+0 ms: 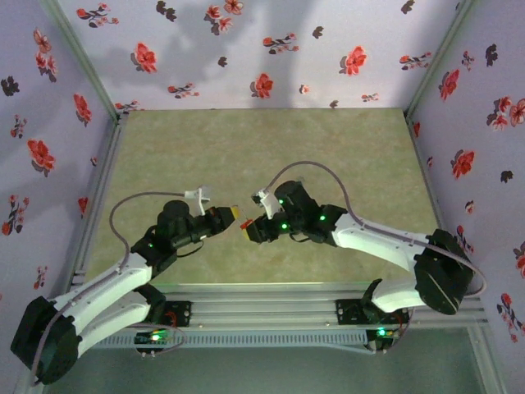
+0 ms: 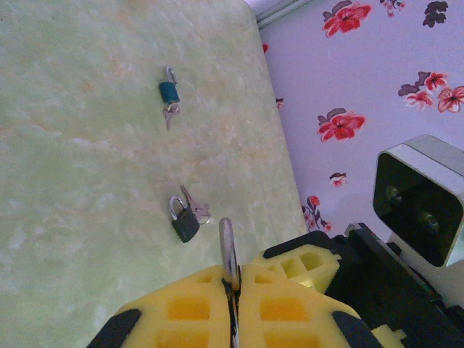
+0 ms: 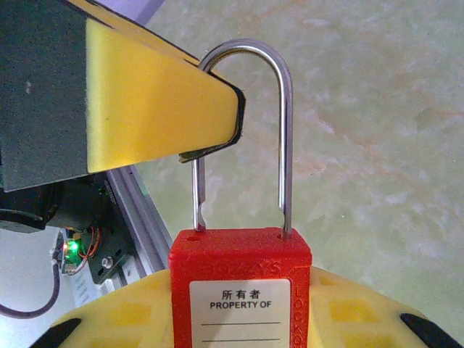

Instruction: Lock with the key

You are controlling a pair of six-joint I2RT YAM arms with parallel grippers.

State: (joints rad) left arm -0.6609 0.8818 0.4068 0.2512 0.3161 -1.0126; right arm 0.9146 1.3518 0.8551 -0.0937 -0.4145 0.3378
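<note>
Centrally, above the near part of the pale green table (image 1: 271, 156), the two grippers meet tip to tip. Right gripper (image 3: 239, 312): yellow fingers (image 3: 348, 312) clenched on the body of the red padlock (image 3: 241, 264), which is held off the table. Its white label reads "PROPERTY OF" and faces the wrist camera, and the shackle (image 3: 284, 145) points up in that view. Left gripper (image 2: 232, 283): jaws clamped tight on the shackle's short leg, below the curved top. From the left wrist, a sliver of steel pokes out between the closed yellow pads (image 2: 283, 308). The long leg is seated in the body. The short leg's notched tip sits right at its hole; in or just out, cannot tell. On the table beyond the left gripper lies a dark padlock (image 2: 185, 223) with keys (image 2: 199, 211) touching it. Farther off lies a teal padlock (image 2: 169, 91), more keys at its base. Both lie flat, well apart from each other. Floral-print walls (image 1: 246, 49) enclose the table.
</note>
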